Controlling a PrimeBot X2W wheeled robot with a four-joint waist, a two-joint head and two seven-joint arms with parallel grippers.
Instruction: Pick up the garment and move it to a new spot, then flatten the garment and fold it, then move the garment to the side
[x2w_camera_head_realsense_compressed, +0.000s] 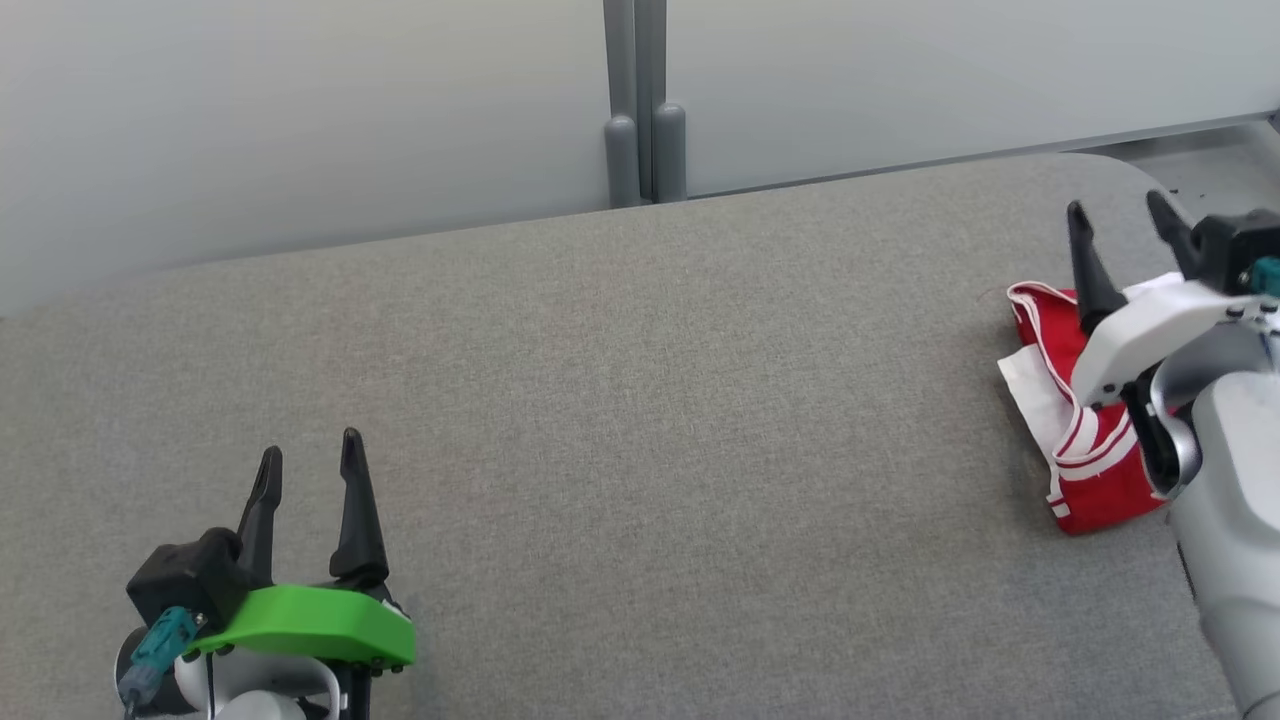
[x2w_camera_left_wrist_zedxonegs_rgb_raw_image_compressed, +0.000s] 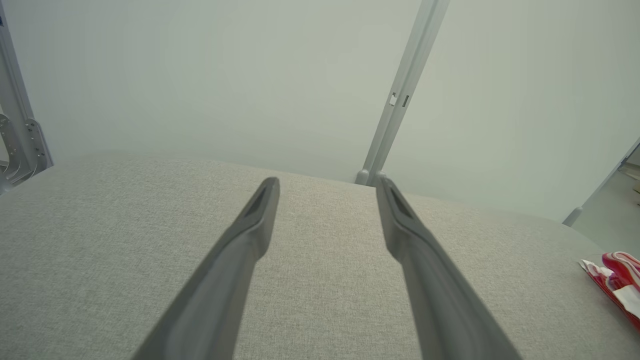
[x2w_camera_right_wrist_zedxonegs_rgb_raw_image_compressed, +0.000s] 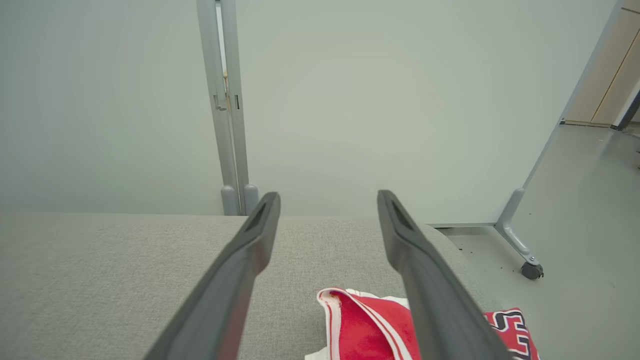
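The garment (x2w_camera_head_realsense_compressed: 1085, 440) is a folded red and white jersey lying at the right edge of the grey table (x2w_camera_head_realsense_compressed: 640, 420). In the right wrist view the garment (x2w_camera_right_wrist_zedxonegs_rgb_raw_image_compressed: 365, 330) shows its white trim and dark lettering under the fingers. My right gripper (x2w_camera_head_realsense_compressed: 1120, 225) hovers open above the garment's far end, nothing between its fingers. My left gripper (x2w_camera_head_realsense_compressed: 310, 460) stands open at the lower left over bare table, far from the garment. In the left wrist view the garment (x2w_camera_left_wrist_zedxonegs_rgb_raw_image_compressed: 617, 280) sits at the right edge.
A pale partition wall with a grey post (x2w_camera_head_realsense_compressed: 640, 110) runs along the table's far edge. Beyond the table's right end lies floor and a caster foot (x2w_camera_right_wrist_zedxonegs_rgb_raw_image_compressed: 531, 270) of the partition.
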